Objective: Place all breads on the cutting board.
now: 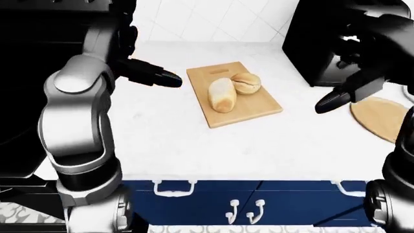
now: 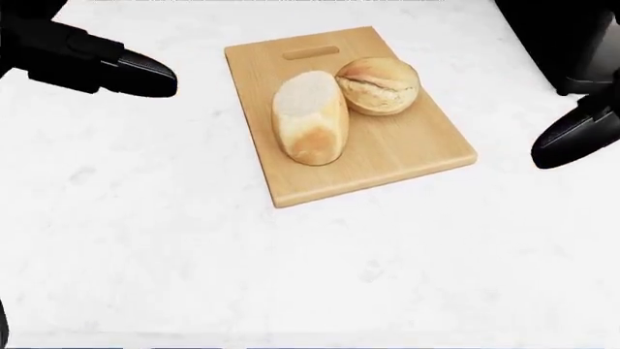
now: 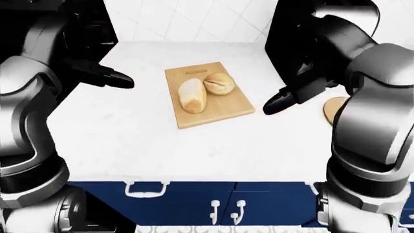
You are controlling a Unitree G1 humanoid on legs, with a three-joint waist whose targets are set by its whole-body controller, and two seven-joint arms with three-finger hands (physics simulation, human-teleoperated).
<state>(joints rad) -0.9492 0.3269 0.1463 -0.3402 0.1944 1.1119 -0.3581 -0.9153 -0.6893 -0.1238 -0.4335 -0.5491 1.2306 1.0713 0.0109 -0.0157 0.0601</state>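
A long loaf point(image 2: 309, 123) and a round roll point(image 2: 378, 86) lay touching on the cutting board point(image 2: 407, 156), which sat on the white bench point(image 2: 194, 240); black fingertips point(image 2: 145, 73) showed at both edges.
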